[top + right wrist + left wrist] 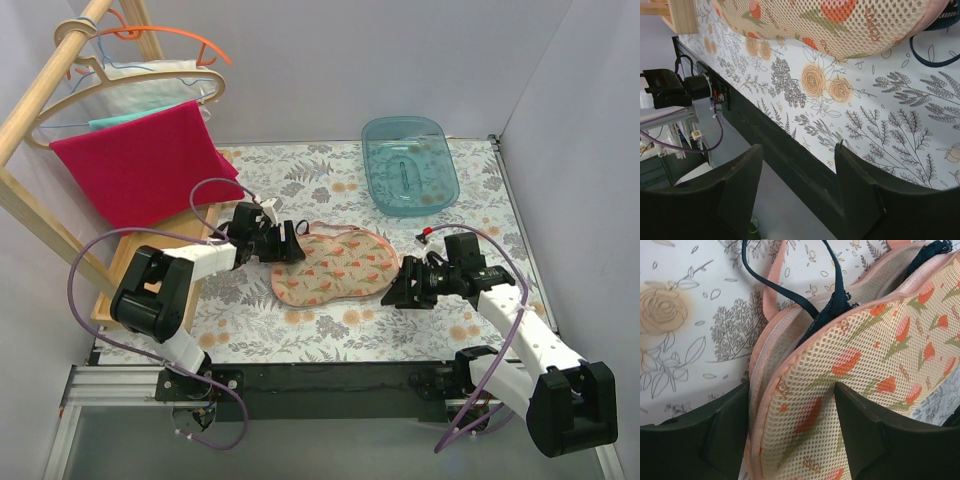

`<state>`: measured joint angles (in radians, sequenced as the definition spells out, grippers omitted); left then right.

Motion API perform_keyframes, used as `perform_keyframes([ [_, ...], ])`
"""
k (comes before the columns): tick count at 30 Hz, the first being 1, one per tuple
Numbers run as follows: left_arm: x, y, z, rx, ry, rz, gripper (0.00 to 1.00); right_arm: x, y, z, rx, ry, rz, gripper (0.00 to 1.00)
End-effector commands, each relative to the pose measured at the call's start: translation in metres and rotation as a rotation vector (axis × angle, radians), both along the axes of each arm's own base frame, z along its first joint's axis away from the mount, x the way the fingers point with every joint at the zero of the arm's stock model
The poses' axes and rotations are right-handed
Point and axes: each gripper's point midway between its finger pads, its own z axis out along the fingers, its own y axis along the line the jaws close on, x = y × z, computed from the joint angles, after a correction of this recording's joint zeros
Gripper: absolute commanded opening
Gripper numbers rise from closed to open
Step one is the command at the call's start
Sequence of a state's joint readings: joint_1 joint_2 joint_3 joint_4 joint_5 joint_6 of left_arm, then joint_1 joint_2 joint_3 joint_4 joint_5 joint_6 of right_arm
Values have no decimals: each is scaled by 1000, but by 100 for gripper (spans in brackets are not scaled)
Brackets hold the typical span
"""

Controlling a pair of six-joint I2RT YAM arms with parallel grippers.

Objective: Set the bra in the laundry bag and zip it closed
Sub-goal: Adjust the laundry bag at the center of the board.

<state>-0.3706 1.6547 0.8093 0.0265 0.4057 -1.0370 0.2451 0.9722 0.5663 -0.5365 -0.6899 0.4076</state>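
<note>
The peach-pink floral laundry bag point(335, 265) lies flat in the middle of the table. In the left wrist view its zipper edge gapes open point(850, 365), and the navy bra point(832, 307) sits inside with lace and a thin strap hanging out onto the table. My left gripper point(290, 243) is at the bag's left end, its open jaws point(791, 385) straddling the mesh end. My right gripper point(400, 287) is open and empty point(799, 146) just off the bag's right end point(840, 25). A navy strap loop point(913, 51) shows beside it.
A translucent teal tub point(410, 163) stands at the back right. A red towel point(140, 165) and hangers hang on a wooden rack point(40, 100) at the left. The table's black front edge point(790, 155) runs under the right gripper.
</note>
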Motion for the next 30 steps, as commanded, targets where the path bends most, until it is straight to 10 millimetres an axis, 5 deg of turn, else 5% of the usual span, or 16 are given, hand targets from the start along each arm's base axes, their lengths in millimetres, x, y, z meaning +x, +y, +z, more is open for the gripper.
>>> perform_keyframes([
  [1, -8, 4, 20, -17, -10, 83, 63, 11, 12, 6, 43, -31, 25, 68],
  [10, -77, -18, 8, 5, 153, 197, 69, 26, 19, -12, -17, 5, 28, 68],
  [16, -104, -26, 26, 7, 160, 213, 87, 36, 15, -20, -69, 7, -8, 67],
  [19, -91, -5, 48, 66, 54, 288, 98, 35, 14, -23, -75, 17, -11, 67],
  [23, -65, 20, 75, 177, -136, 308, 98, 32, 13, -28, -81, 28, -12, 67],
  [30, -44, -6, 84, 100, -248, 137, 98, 33, 13, -30, -86, 34, -13, 67],
])
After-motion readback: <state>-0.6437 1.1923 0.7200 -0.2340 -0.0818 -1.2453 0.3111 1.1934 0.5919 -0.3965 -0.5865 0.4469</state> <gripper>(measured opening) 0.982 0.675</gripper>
